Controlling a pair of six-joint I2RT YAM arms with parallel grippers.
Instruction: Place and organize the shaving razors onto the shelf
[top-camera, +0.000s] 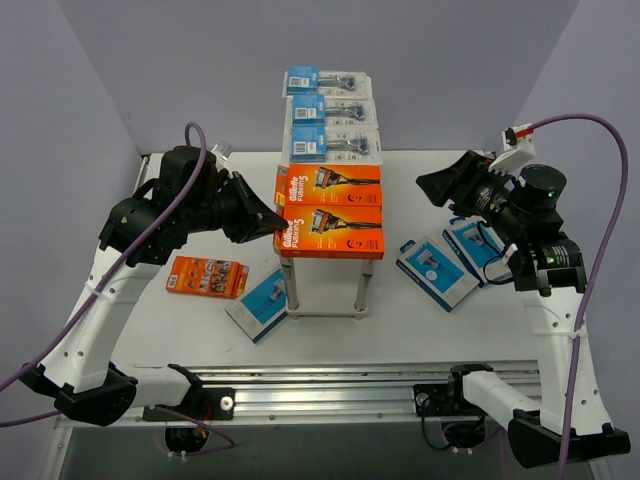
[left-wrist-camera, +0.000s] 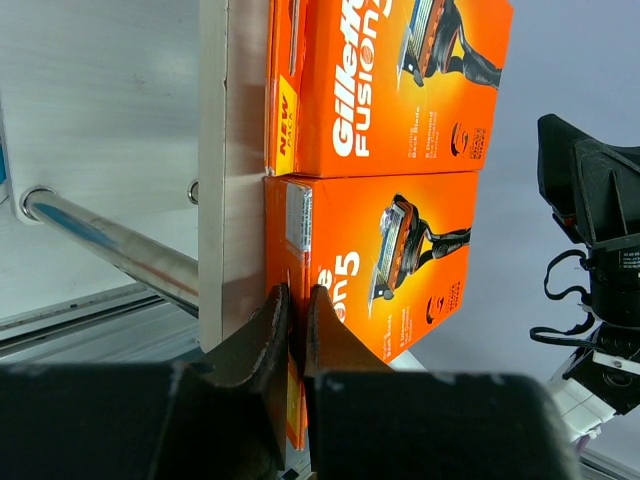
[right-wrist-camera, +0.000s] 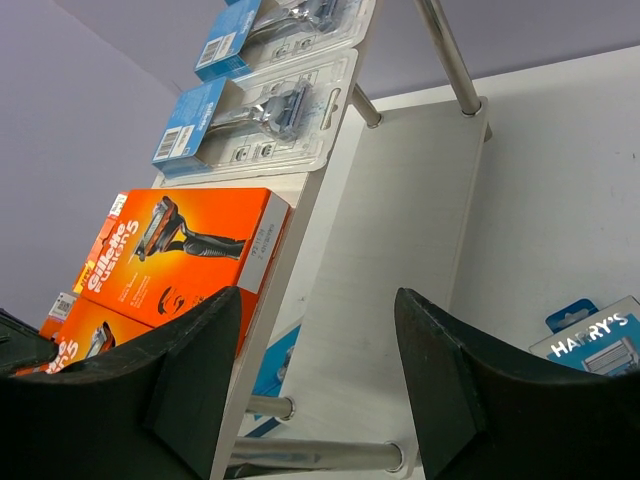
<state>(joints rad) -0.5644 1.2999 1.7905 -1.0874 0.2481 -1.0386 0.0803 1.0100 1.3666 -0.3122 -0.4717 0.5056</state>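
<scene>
I'm placing: left gripper (left-wrist-camera: 298, 302) pinches Fusion5 box (left-wrist-camera: 400, 260) edge atop the shelf (left-wrist-camera: 225, 150); right gripper (right-wrist-camera: 315, 320) spread, empty. Next: let go cleanly, fetch Harry's box (right-wrist-camera: 600, 345).

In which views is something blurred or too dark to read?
Left wrist view: the left fingers are dark and soft, the nearer orange box sharp. Right wrist view: the right fingers are black silhouettes, the blister packs clear. Top view: even light, faint shadows.
</scene>
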